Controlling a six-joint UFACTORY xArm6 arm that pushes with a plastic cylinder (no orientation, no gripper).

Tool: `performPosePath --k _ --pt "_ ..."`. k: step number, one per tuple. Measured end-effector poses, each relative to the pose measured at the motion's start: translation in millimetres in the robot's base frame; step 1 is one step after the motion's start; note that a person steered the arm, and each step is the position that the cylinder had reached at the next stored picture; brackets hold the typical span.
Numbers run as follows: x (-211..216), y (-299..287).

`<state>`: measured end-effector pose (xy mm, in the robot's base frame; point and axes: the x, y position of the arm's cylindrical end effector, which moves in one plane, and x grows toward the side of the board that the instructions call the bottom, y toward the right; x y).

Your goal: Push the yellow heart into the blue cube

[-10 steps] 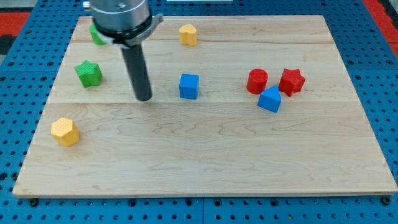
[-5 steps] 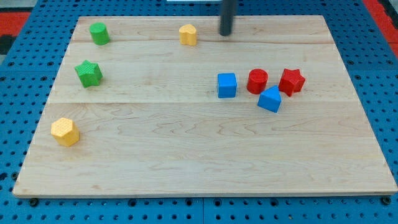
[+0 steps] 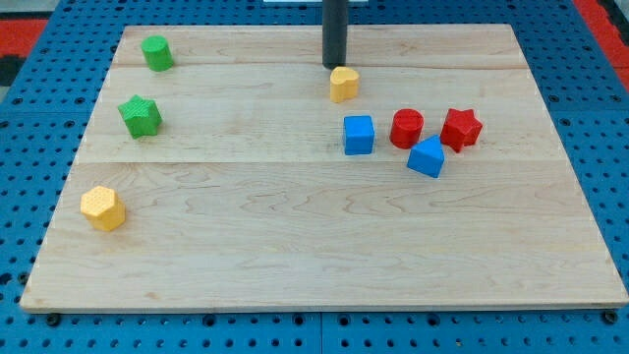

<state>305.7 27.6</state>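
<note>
Pale wooden board on blue pegboard. Dark rod (no pincer fitted, grips nothing), my tip near board's top edge, touching small yellow heart block on its upper-left side. Blue cube block just below heart, apart, with red cylinder block beside it toward right edge.
</note>
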Motion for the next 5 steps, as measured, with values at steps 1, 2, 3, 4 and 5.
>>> performPosePath --k 1,2,3,4,5 --pt "65 20" --pt "48 6" --pt "18 -43" --pt "15 -62" --pt "12 -63"
